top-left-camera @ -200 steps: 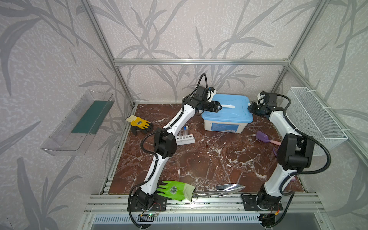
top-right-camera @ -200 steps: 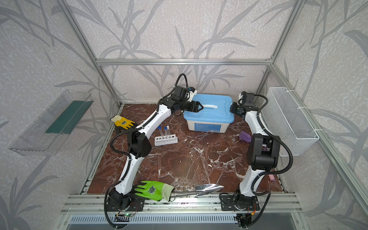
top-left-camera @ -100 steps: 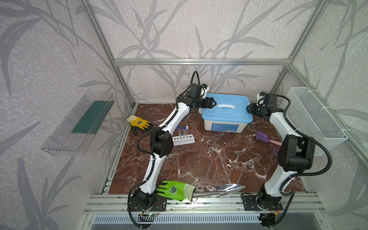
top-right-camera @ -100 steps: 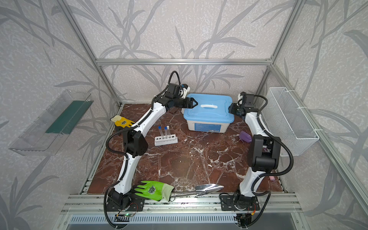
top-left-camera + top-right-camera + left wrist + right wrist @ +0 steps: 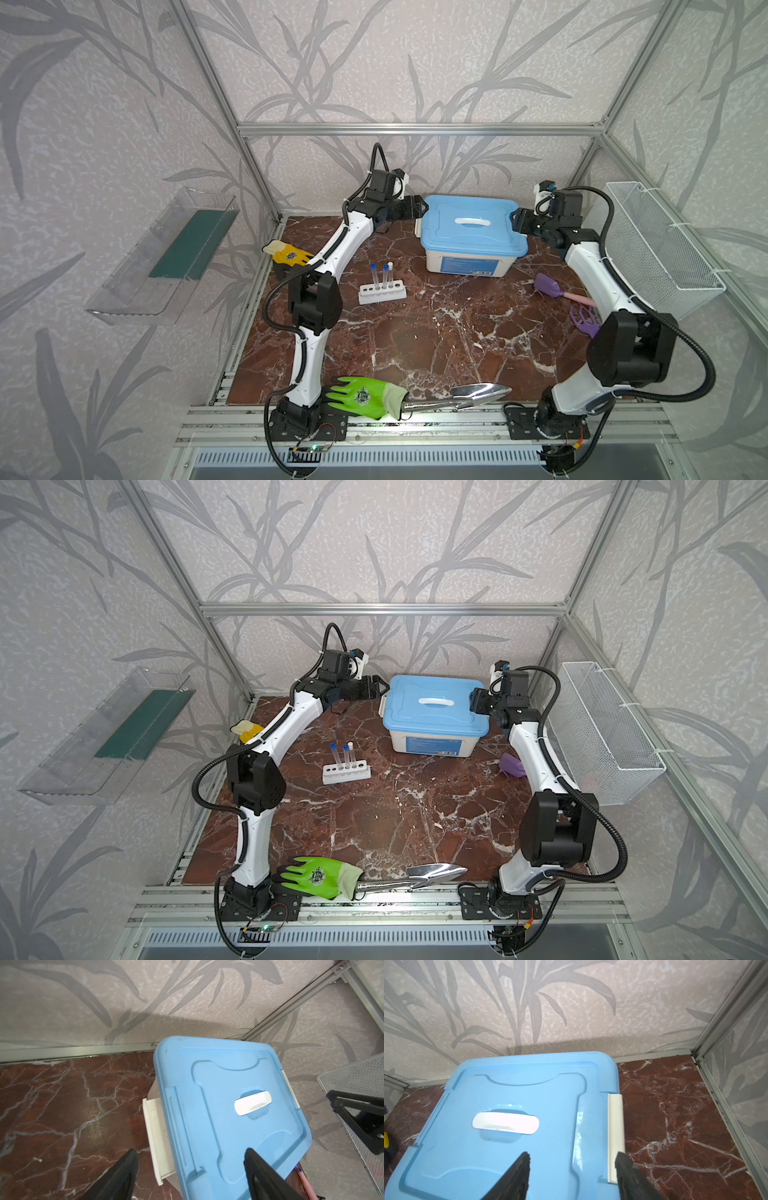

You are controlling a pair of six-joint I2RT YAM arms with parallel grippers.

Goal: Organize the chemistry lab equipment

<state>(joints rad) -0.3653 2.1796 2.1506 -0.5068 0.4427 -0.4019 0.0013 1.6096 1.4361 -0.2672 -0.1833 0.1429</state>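
A white rack (image 5: 382,292) (image 5: 346,773) stands left of the floor's middle, with three capped test tubes (image 5: 386,276) (image 5: 345,756) upright in it, two blue-capped and one white-capped. At the back is a white box with a blue lid (image 5: 469,232) (image 5: 432,712) (image 5: 228,1115) (image 5: 519,1088). My left gripper (image 5: 419,206) (image 5: 380,686) (image 5: 190,1155) hovers open at the lid's left edge, where a white latch (image 5: 155,1140) sticks outward. My right gripper (image 5: 515,220) (image 5: 473,700) (image 5: 572,1157) is open over the lid's right edge, beside the other latch (image 5: 615,1136), holding nothing.
A green glove (image 5: 361,397) and a metal trowel (image 5: 478,392) lie at the front edge. A yellow glove (image 5: 289,255) lies at the left edge. A purple scoop (image 5: 548,286) and a purple fork (image 5: 584,322) lie by the right arm. A wire basket (image 5: 660,249) hangs on the right wall, a clear shelf (image 5: 166,253) on the left.
My left gripper has drawn back leftward off the lid to its left edge. My right gripper's fingers have spread wider, staying at the lid's right edge.
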